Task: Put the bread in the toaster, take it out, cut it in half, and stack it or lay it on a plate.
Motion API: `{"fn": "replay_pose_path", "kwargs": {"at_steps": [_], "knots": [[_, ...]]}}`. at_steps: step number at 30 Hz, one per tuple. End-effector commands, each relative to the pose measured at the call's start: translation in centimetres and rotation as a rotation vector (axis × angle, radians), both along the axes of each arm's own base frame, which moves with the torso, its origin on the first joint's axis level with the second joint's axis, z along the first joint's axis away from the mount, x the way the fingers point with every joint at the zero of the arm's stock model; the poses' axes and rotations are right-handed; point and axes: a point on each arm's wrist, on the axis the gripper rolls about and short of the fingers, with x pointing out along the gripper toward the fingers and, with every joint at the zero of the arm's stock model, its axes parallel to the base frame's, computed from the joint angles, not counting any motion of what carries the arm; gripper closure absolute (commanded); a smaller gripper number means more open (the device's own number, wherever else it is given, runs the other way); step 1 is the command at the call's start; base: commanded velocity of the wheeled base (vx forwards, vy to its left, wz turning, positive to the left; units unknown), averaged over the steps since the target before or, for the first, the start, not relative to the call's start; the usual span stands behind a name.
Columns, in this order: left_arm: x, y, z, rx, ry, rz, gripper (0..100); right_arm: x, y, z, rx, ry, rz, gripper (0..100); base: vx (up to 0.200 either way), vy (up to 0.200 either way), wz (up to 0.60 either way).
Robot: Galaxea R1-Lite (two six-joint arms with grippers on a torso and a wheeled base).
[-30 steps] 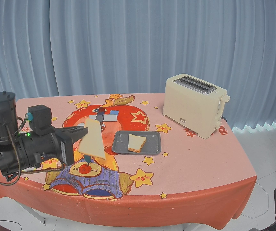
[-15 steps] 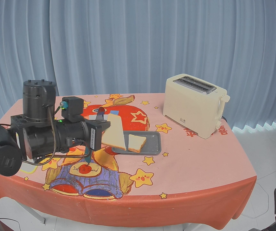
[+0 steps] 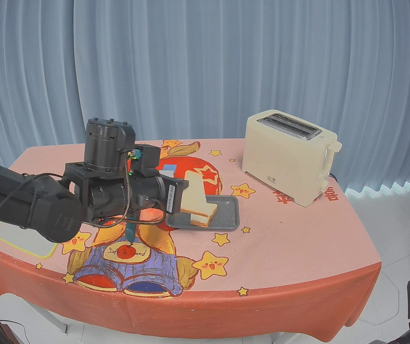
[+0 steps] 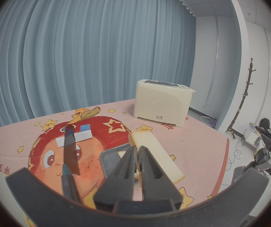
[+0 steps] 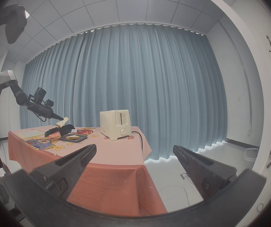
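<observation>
Blocking part of the tray (image 3: 227,214), left claw (image 4: 138,151) clamped on bread (image 4: 156,150)

Count: bread slice (image 3: 194,192) x2, second one (image 3: 211,210). Toaster (image 3: 286,158) x1, with 2 slots. Grey tray (image 3: 226,216) x1. Knife (image 4: 70,148) x1. Pale cutting board (image 3: 19,240) x1. Grippers x2: left gripper (image 4: 137,148), right gripper (image 5: 135,147).

Scene is lit evenly and brightly by diffuse light. Only soft, faint shadows are cast beneath the toaster (image 3: 288,156) and tray (image 3: 225,217). A bright strip is seen along the curtain (image 3: 190,48) foot. Curtain folds are bowed toward head-view edges. Wrist views are ringed by dark corners.
</observation>
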Motion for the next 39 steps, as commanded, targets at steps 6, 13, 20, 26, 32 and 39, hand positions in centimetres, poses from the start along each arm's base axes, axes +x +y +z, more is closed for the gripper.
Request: {"fn": "replay_pose_path", "kwargs": {"at_steps": [6,13,20,26,32,39], "knots": [[2.1,-0.9,-2.6,0.023,0.059,-0.011,100,0.0,0.0,-0.5,0.000,0.001,0.000,0,0.000,0.000,0.00],[3.2,-1.5,-3.3,0.024,0.063,-0.010,100,0.0,0.0,-0.5,0.000,0.001,0.000,0,0.000,0.000,0.00],[4.5,-1.6,-4.1,0.026,0.074,-0.003,100,0.0,0.0,-0.5,0.000,0.001,0.000,0,0.000,0.000,0.00],[4.8,-1.5,-4.9,0.029,0.095,-0.011,100,0.0,0.0,-0.5,0.000,0.001,0.000,0,0.000,0.000,0.00],[4.8,-1.5,-5.2,0.033,0.104,-0.012,100,0.0,0.0,-0.5,0.000,0.001,0.000,0,0.000,0.000,0.00],[4.7,-1.4,-5.1,0.033,0.104,-0.011,100,0.0,0.0,-0.5,0.000,0.001,0.000,0,0.000,0.000,0.00]]}}
